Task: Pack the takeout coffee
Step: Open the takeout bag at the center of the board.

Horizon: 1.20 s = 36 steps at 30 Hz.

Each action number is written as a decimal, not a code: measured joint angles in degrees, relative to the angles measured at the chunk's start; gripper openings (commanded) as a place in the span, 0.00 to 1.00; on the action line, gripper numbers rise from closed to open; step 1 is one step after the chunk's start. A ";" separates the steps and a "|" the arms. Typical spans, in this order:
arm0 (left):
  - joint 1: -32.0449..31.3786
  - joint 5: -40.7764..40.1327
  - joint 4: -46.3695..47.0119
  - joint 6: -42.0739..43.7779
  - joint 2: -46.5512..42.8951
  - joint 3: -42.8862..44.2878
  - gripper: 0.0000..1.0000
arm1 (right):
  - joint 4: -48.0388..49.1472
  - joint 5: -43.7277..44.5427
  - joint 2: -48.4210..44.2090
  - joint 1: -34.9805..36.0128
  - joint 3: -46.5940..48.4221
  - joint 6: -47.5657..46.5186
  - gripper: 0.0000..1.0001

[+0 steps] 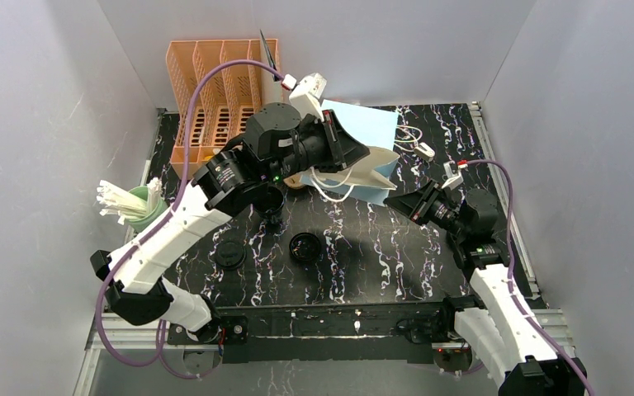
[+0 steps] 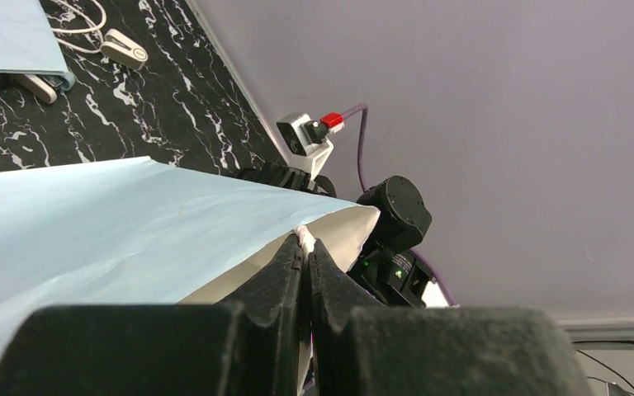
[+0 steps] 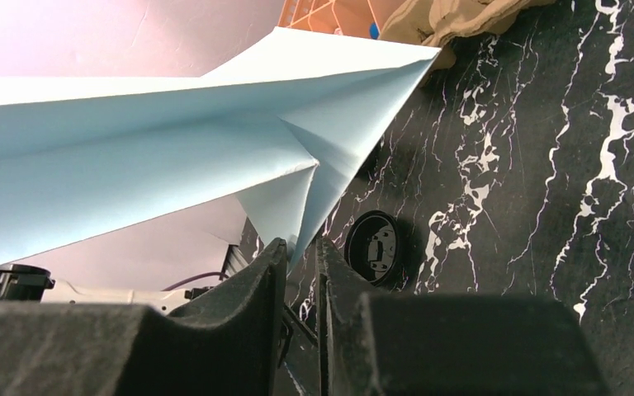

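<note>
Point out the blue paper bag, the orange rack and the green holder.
blue paper bag [image 1: 367, 132], top view, flat side panel.
orange rack [image 1: 219, 74], top view, a divider wall.
green holder [image 1: 153, 211], top view, its side.

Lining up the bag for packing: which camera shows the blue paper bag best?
Top external: most of the blue paper bag shows, outline and placement included. Left wrist shows only one blue panel and the rim; right wrist only a folded corner.

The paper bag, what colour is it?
The bag is light blue; the right wrist view shows it best.
</note>
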 measured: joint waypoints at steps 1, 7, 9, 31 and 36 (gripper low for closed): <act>0.00 -0.07 0.39 -0.09 -0.13 -0.46 0.02 | -0.20 0.00 0.22 0.00 0.00 0.33 0.28; 0.02 -1.99 3.74 -0.63 -3.39 -5.73 0.02 | -0.42 -0.04 1.90 0.00 0.00 2.64 0.01; 0.02 -3.08 4.26 -0.66 -5.14 -6.88 0.02 | -0.48 -0.09 2.51 0.00 0.00 3.23 0.01; 0.07 -9.42 -0.13 3.54 -9.66 -13.03 0.04 | -31.17 25.38 6.84 -0.04 7.04 -17.77 0.55; 0.13 -6.12 4.94 -0.13 -7.67 -22.16 0.01 | -31.21 21.22 -1.07 0.00 6.60 -19.15 0.70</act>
